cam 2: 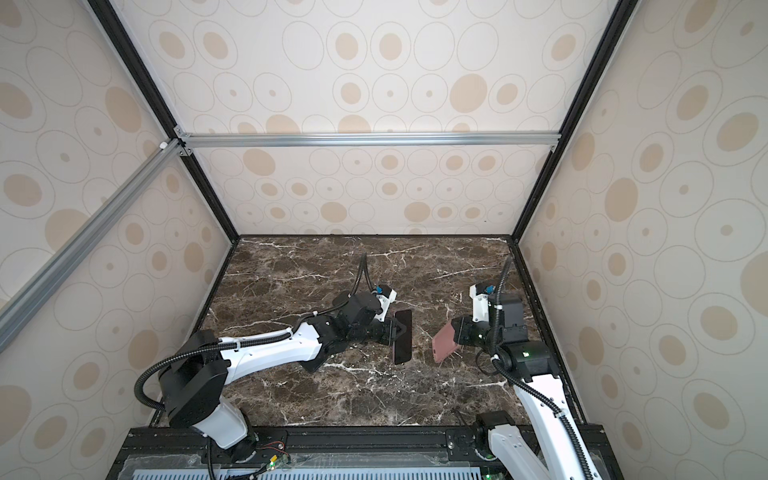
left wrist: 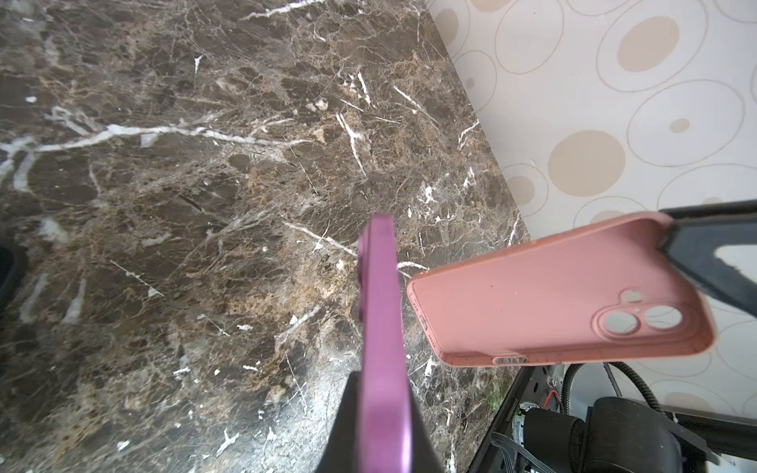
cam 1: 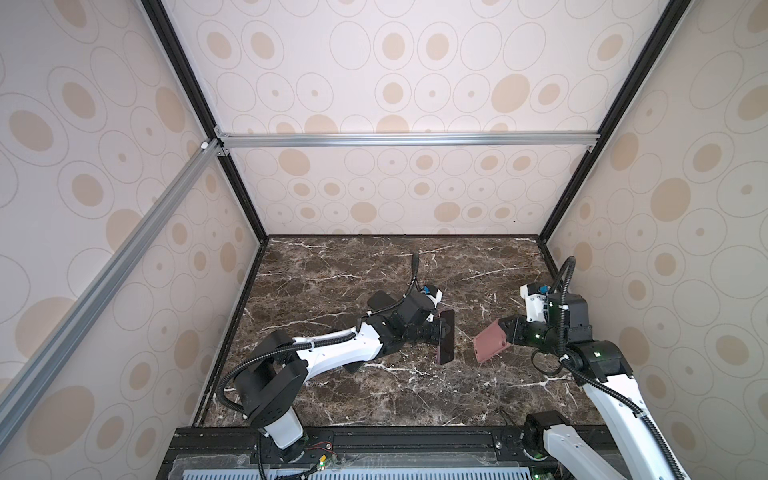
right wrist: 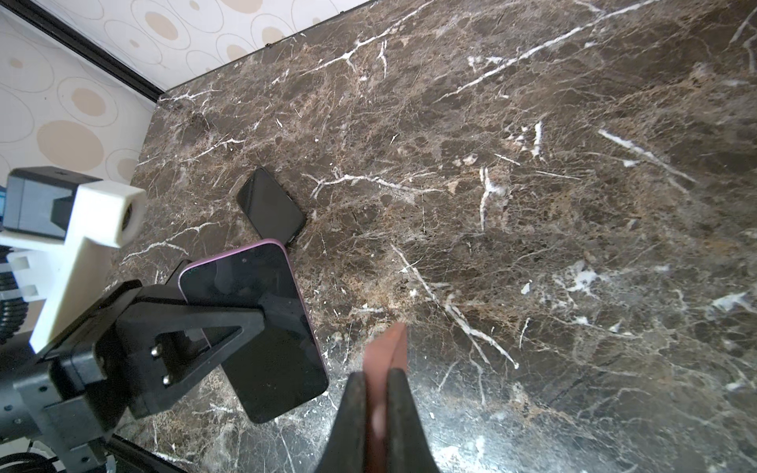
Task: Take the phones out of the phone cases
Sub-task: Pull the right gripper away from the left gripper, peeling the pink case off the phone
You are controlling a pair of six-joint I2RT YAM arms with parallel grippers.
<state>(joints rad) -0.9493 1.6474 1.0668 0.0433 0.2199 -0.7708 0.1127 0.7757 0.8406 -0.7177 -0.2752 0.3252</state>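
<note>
Our left gripper [cam 1: 440, 332] is clamped on the purple phone [cam 1: 447, 338], its dark screen bare, and our right gripper [cam 1: 504, 332] pinches the empty pink case [cam 1: 488, 345] near its camera holes. The case sits at three o'clock of the phone, apart, over the marble table [cam 1: 332, 282]; open surface lies toward twelve o'clock.

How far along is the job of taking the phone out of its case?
Done: the purple phone is fully out of the pink case, whose inside shows empty. The marble table is visible between them. In hand: the left gripper is shut on the phone, the right gripper on the case. Left: probably only setting both down.
</note>
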